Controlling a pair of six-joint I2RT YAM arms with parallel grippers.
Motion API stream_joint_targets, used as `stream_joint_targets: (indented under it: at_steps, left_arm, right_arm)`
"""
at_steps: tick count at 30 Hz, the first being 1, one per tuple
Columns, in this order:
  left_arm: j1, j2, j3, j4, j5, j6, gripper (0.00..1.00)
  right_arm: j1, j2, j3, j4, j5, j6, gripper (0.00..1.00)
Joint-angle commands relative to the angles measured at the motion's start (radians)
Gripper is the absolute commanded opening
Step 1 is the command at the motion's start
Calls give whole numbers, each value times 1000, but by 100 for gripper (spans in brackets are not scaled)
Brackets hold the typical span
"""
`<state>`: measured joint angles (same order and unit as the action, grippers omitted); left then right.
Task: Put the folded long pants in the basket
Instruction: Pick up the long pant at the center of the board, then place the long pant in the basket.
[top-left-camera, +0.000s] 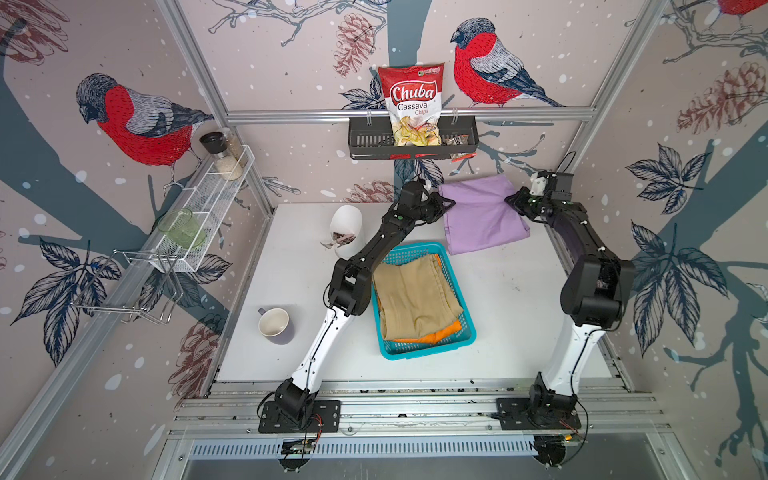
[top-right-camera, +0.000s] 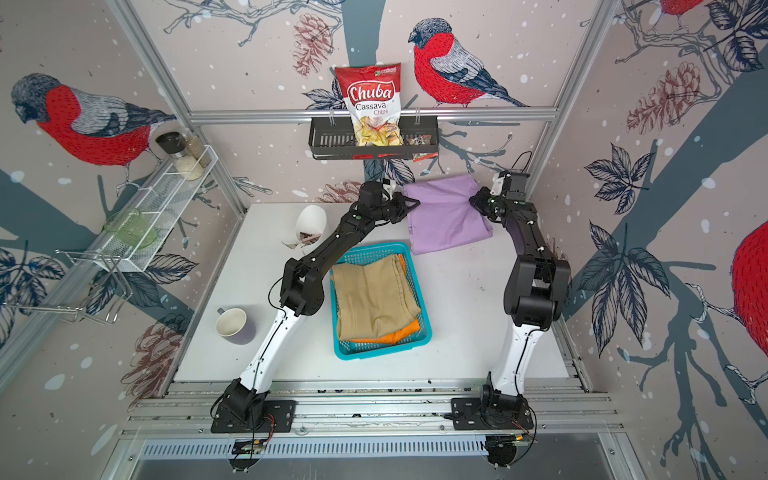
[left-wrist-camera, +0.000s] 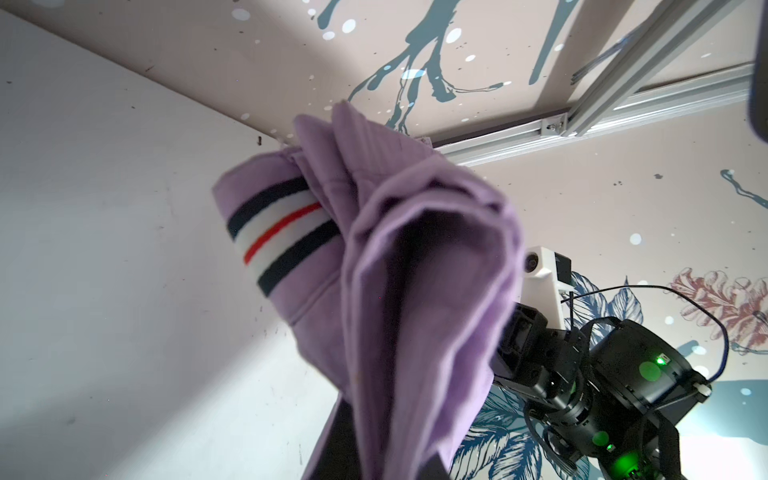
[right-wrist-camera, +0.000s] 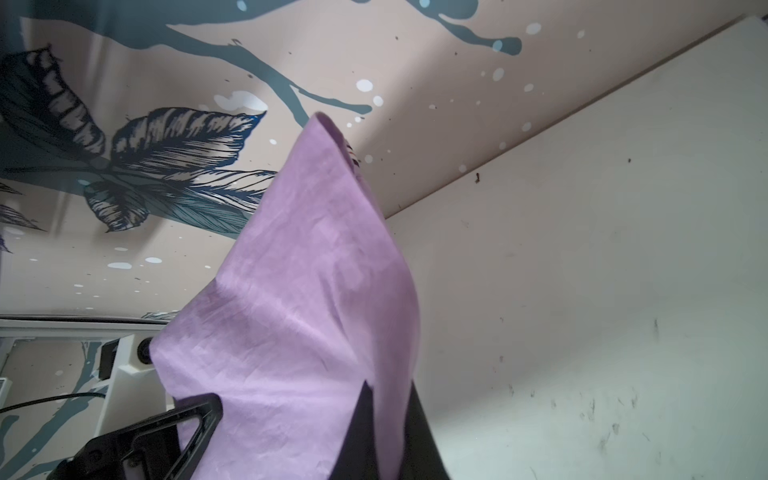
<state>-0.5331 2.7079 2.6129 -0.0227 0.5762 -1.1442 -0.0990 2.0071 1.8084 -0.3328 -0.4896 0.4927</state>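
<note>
A: quick one, where are the lilac pants (top-left-camera: 484, 220)?
B: far right part of the table (top-left-camera: 519, 307), beyond the basket (top-left-camera: 429, 352), not in it. Held between both arms, stretched side to side in both top views
A: left gripper (top-left-camera: 449, 203) state?
B: clamped on the pants' left edge. Left wrist view shows the cloth bunched and coming straight out of the jaws, with one dark finger (left-wrist-camera: 332, 436) visible under it. A striped band (left-wrist-camera: 282, 237) of navy, white and red shows on a fold
A: right gripper (top-left-camera: 509, 200)?
B: also clenched, on the opposite edge. Right wrist view shows two dark fingers (right-wrist-camera: 360, 432) with lilac cloth pinched between them, rising away from the camera
A: is it off the table?
B: gripped edges are raised. Near edge droops toward the basket's far rim, cannot tell if it touches the tabletop
A: basket contents?
B: tan pants (top-left-camera: 411, 297) on top, folded, filling most of it. orange pants (top-left-camera: 451, 328) under them, showing at the near right corner and along the right side. Basket sits mid-table between the two arms, left arm's elbow just beside its left rim
A: clutter?
B: mug (top-left-camera: 274, 326) on the table left of the left arm, well apart from the basket. chips bag (top-left-camera: 412, 99) standing in the black rack (top-left-camera: 365, 143) on the back wall
</note>
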Motion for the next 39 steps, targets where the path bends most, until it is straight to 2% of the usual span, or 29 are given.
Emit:
stream_joint_targets:
  at_steps: [1, 6, 9, 12, 14, 19, 24, 29, 34, 39]
  left_arm:
    - [-3, -109, -3, -22, 27, 40, 0]
    - [-12, -197, -74, -134, 79, 102, 0]
    - [-24, -294, -165, -239, 83, 199, 0]
    - [-31, -443, -370, -247, 53, 271, 0]
    - [-28, -569, -557, -205, 23, 293, 0]
    - [-17, -819, -890, -178, -36, 341, 0]
    - [-10, -1014, -1097, -214, -95, 374, 0]
    - [27, -1204, -1318, -248, -169, 397, 0]
    - [48, -1280, -1455, -262, -190, 417, 0]
    - [48, -1305, -1549, -225, -210, 413, 0]
  right_arm:
    - [6, -61, -19, -30, 34, -42, 0]
    - [56, -168, -123, -36, 53, -54, 0]
    - [111, -237, -204, -19, 87, -58, 0]
    - [167, -296, -277, 5, 131, -52, 0]
    - [208, -333, -322, 24, 150, -40, 0]
    - [317, -400, -368, 34, 188, -21, 0]
    - [455, -436, -386, 17, 255, -12, 0]
    - [577, -488, -482, 66, 294, 50, 0]
    - [680, -510, -563, 91, 352, 82, 0]
    - [712, -518, -631, 89, 366, 100, 0]
